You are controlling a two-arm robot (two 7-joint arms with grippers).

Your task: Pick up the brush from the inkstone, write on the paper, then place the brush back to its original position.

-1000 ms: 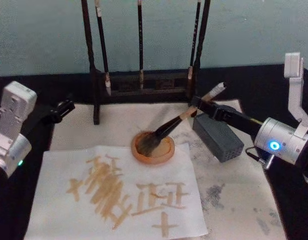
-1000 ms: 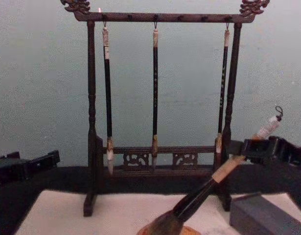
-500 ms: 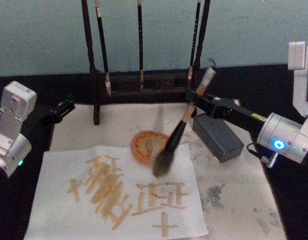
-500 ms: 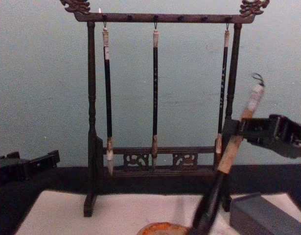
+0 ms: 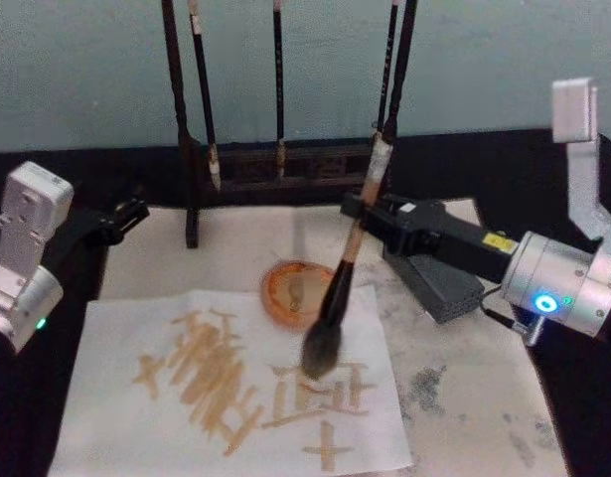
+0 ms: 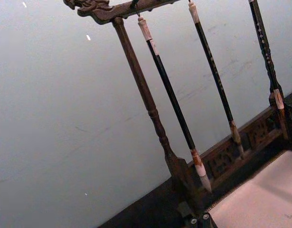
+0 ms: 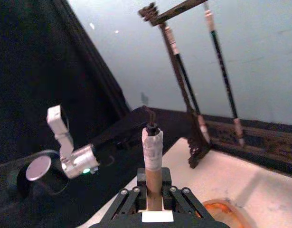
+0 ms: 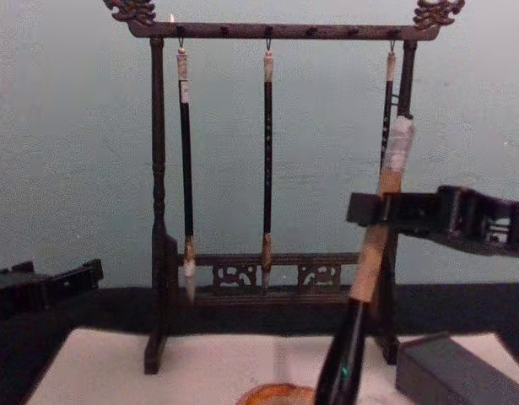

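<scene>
Head view: my right gripper (image 5: 357,211) is clamped on the thick tan handle of the large calligraphy brush with the bushy grey-brown head (image 5: 337,293), which stands nearly upright, whitish cap above my fingers and glossy black shaft slanting down below them. The bristles hang well beneath my fingers over the large off-white sheet of paper (image 5: 106,338), just beside the round orange inkstone dish (image 5: 285,290); whether they touch the sheet I cannot tell. My left gripper (image 5: 126,213) rests far off at the paper's far left corner.
</scene>
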